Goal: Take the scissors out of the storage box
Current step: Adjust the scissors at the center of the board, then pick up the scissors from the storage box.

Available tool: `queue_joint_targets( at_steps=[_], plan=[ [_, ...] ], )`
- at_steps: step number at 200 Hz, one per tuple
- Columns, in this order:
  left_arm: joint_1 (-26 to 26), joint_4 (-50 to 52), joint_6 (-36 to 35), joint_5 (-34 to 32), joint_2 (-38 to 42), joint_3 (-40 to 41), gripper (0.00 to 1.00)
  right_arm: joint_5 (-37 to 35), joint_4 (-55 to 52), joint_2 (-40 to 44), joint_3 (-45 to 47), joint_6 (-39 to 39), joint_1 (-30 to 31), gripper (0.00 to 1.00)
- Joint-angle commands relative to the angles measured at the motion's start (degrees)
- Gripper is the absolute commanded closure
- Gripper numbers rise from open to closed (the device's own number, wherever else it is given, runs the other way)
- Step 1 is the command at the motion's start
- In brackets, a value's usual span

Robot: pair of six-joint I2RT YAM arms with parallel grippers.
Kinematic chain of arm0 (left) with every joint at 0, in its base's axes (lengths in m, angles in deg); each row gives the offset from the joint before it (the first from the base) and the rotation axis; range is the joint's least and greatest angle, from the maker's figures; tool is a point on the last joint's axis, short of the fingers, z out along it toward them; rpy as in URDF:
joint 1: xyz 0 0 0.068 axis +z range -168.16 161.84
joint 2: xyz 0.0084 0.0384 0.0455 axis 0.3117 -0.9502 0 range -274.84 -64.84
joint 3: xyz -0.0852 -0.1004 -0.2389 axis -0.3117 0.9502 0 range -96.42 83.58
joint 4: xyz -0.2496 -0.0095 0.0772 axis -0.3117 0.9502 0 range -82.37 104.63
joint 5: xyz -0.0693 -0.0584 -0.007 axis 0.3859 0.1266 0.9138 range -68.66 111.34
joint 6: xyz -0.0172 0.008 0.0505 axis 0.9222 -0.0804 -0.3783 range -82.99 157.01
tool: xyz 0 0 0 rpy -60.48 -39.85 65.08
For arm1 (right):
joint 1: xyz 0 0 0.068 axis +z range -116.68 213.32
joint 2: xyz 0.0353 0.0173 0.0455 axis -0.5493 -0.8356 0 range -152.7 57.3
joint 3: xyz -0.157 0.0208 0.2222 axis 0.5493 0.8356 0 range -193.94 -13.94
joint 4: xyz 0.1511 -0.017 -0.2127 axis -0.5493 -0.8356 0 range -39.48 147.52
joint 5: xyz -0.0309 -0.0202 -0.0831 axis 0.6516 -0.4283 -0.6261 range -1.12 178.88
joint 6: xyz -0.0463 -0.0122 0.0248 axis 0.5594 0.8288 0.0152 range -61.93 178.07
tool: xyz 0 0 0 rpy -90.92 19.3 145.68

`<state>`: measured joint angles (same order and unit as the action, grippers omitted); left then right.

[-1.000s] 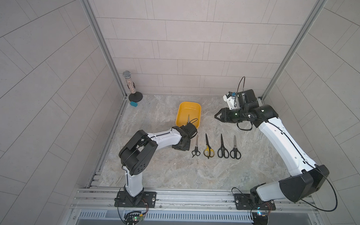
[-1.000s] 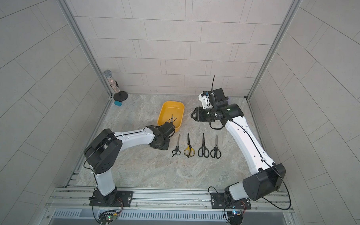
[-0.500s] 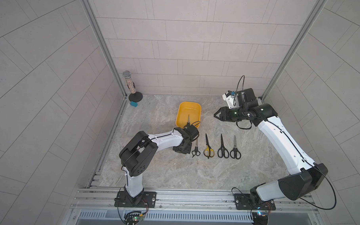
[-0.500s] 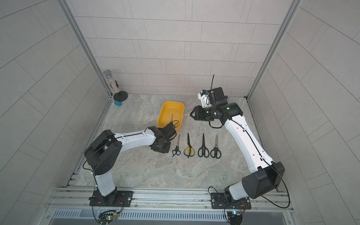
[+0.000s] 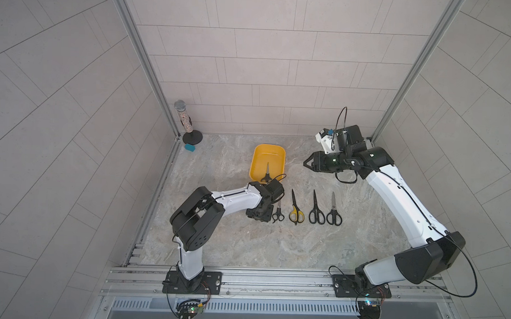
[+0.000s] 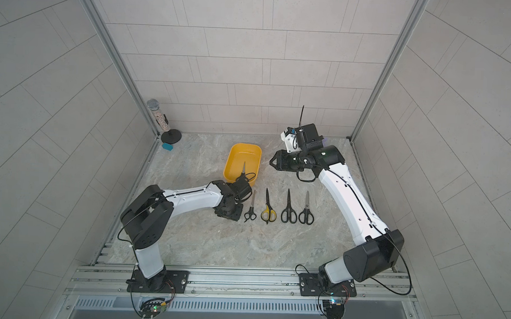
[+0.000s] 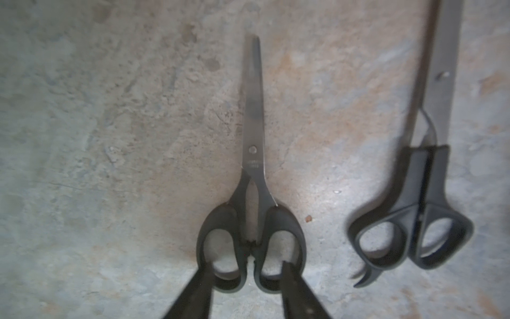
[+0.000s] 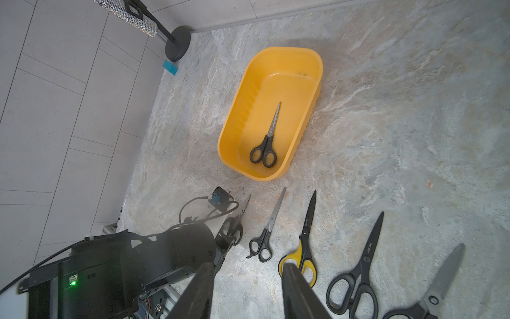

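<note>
The yellow storage box [image 5: 255, 161] [image 6: 230, 165] [image 8: 237, 116] stands at the back middle with one black-handled pair of scissors [image 5: 266, 174] [image 8: 266, 143] inside. In front of it several scissors lie in a row: a small black pair [image 5: 278, 215], a yellow-handled pair [image 5: 296, 211], and two black pairs [image 5: 316, 212] [image 5: 333, 212]. My left gripper [image 5: 259, 217] [image 7: 245, 276] points down at the row's left end, open, its fingers [image 7: 198, 292] over the handle loops of a black pair [image 7: 252, 179] lying flat on the table. My right gripper [image 5: 306, 163] [image 8: 248, 276] hovers right of the box, open and empty.
A glittery microphone on a black round stand [image 5: 185, 125] and a small teal block [image 5: 189, 147] sit in the back left corner. Tiled walls close in both sides and the back. A metal rail [image 5: 273, 279] runs along the front edge.
My left gripper came forward from the box's front edge to the row's left end and opened, leaving the black pair flat on the table. The right arm barely shifted.
</note>
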<state>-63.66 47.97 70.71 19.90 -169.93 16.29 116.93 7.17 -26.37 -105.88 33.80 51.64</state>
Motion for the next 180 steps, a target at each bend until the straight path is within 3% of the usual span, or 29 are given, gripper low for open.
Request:
queue_joint_targets(
  at_steps=[1,58,81,120,180],
  plan=[
    [0.1,1.4,-0.8,-2.6,0.6,-2.7,0.42,-0.5,0.3,0.2,-1.0,0.2,0.2,0.54],
    [1.1,3.4,-6.0,-8.8,7.4,-11.2,0.42,-1.0,0.0,-0.2,-1.8,0.2,0.2,0.54],
    [5.0,3.7,-7.5,-9.1,7.8,-14.7,0.42,-2.2,-0.4,-0.3,-2.5,0.4,0.2,0.54],
    [10.8,1.0,-11.2,-6.6,-0.9,-23.1,0.45,-4.3,-0.8,-0.6,-4.0,0.3,0.0,0.54],
    [11.5,5.2,-9.1,-2.8,-19.7,-41.5,0.51,-5.4,-2.4,-2.3,-6.2,0.4,-0.9,0.54]
  ],
)
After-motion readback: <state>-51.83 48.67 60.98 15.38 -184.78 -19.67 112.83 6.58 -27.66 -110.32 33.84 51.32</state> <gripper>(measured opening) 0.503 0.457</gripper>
